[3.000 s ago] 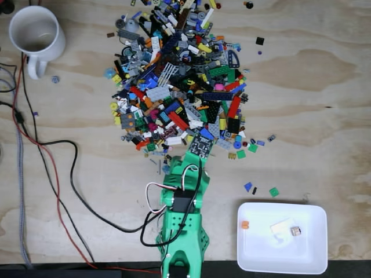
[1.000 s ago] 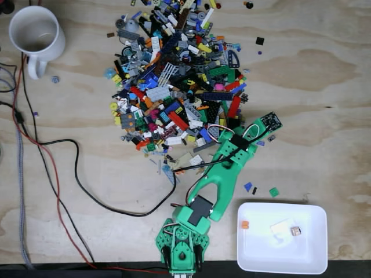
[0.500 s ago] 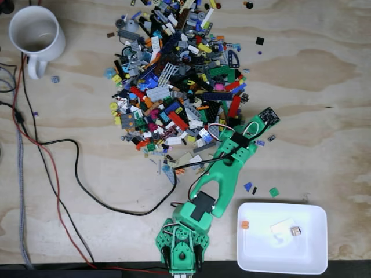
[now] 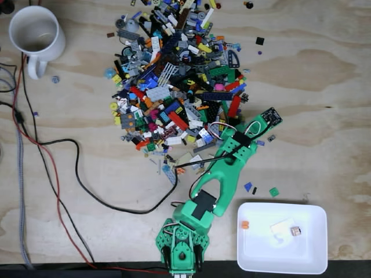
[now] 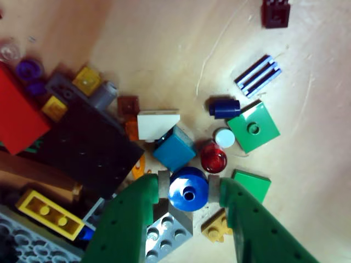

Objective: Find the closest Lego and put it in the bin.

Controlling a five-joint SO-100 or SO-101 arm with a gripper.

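Midway: jaws (image 5: pixel 188 189) clamped on blue round Lego (image 5: pixel 188 189) at the pile (image 4: pixel 177 81) edge, piece apparently not yet lifted off the table (image 4: pixel 313 75). Left: lift, carry to white bin (image 4: pixel 282 263), which is well apart, and release.

Your plywood table (image 4: pixel 324 75) carries a Lego pile (image 4: pixel 177 81), white mug (image 4: pixel 36 35) far left, white bin (image 4: pixel 282 237) near right.

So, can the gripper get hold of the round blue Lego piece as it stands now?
Probably yes: in the wrist view the gripper already has its fingers on either side of the round blue Lego piece, closed on it, though the red transparent stud lies very close.
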